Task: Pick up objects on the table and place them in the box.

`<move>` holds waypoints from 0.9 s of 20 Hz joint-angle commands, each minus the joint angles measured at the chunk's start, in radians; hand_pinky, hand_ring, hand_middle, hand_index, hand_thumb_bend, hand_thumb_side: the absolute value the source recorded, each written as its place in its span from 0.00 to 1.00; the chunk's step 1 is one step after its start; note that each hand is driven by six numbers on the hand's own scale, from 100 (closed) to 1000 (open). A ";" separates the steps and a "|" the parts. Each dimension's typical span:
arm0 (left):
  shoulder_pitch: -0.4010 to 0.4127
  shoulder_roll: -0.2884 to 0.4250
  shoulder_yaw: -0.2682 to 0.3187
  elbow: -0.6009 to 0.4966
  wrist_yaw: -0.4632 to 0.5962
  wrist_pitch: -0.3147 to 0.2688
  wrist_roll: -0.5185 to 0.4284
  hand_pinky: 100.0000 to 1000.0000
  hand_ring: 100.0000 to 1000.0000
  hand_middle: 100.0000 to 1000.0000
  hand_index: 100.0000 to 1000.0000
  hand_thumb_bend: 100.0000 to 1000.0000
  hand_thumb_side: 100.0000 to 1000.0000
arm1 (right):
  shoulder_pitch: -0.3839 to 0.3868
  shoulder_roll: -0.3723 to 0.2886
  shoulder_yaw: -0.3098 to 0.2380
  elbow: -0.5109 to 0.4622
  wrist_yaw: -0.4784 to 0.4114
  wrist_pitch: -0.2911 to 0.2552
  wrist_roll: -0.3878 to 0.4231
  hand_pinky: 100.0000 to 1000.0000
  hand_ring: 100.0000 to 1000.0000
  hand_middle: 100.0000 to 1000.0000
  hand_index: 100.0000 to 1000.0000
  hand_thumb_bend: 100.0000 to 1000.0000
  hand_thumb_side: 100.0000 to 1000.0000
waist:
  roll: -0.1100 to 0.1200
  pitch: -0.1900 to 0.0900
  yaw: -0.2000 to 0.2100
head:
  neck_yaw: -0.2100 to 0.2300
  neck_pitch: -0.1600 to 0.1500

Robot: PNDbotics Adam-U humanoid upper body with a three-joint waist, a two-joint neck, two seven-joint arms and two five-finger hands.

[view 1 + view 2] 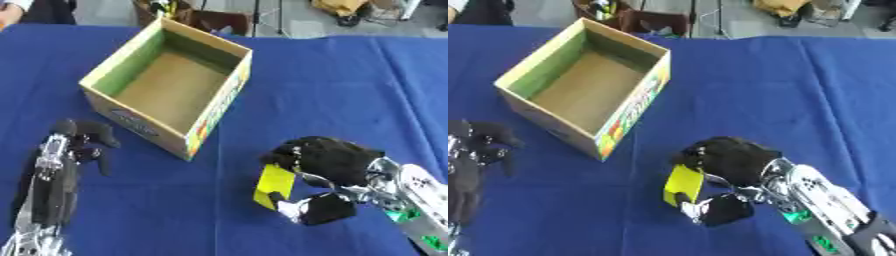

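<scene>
The right hand (328, 162) pinched a chunky yellow object (274, 185) between curled fingers and thumb near the table's (350, 85) near edge. The open cardboard box (172, 82) stood toward the far left. The left hand (83, 142) rested beside it, fingers relaxed.

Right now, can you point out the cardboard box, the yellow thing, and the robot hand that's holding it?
cardboard box (226, 98), left eye view, on its near right wall.
yellow thing (274, 184), left eye view, on its flat face.
right robot hand (331, 159), left eye view, on the black back of the hand.
</scene>
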 commanded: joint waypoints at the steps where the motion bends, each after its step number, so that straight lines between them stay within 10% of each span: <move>1: -0.003 0.005 -0.002 -0.012 -0.007 -0.002 -0.002 0.16 0.47 0.41 0.56 0.00 0.99 | -0.005 -0.005 -0.032 -0.066 0.051 0.002 -0.045 0.81 0.88 0.82 1.00 0.00 1.00 | 0.002 -0.018 -0.004 | -0.003 -0.009; 18: -0.002 0.012 0.003 -0.006 -0.007 0.003 -0.001 0.16 0.47 0.41 0.56 0.00 0.97 | 0.093 0.136 -0.054 -0.030 0.089 0.046 -0.034 0.82 0.86 0.78 0.95 0.00 1.00 | -0.012 -0.042 -0.028 | -0.007 -0.004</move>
